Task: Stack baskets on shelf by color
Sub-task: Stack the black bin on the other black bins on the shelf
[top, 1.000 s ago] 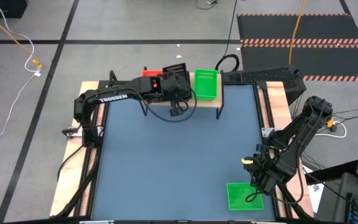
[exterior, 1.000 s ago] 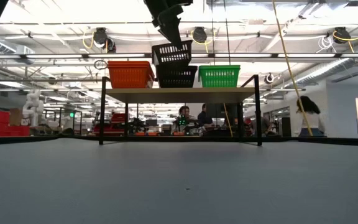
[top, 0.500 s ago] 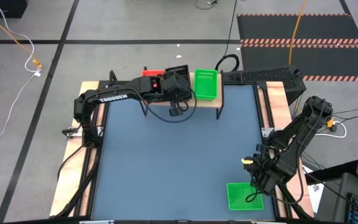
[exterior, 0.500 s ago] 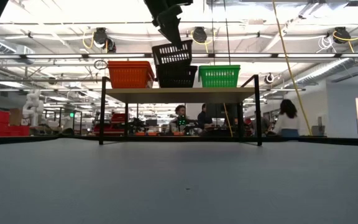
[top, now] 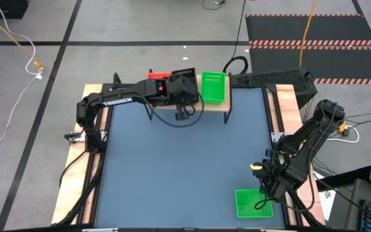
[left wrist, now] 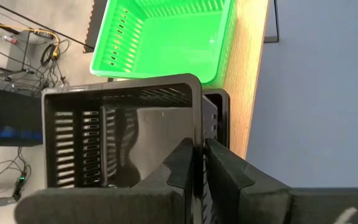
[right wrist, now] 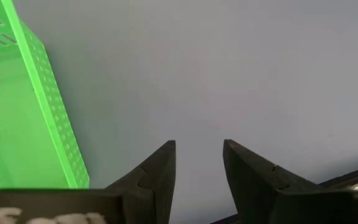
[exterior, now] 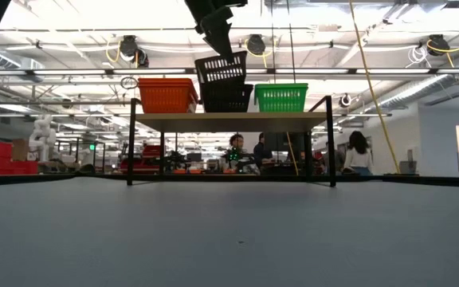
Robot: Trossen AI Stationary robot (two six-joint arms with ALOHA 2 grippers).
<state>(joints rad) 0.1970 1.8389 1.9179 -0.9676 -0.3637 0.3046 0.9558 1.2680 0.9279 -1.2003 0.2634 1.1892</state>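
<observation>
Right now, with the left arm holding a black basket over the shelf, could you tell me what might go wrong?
1. The top black basket sits tilted on the lower black stack; released now, it may not nest, or may slide off.
2. The left pincer pinches only one wall, so the basket could swing.
3. The green basket stands close beside it and could get nudged.

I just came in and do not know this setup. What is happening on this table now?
Two robot arms are sorting baskets by color onto a low shelf. The left hand grips the wall of a black basket, holding it tilted just above another black basket at the shelf's middle. A red basket and a green basket sit on either side. The right hand is open over the table, beside a second green basket at the near edge.
</observation>
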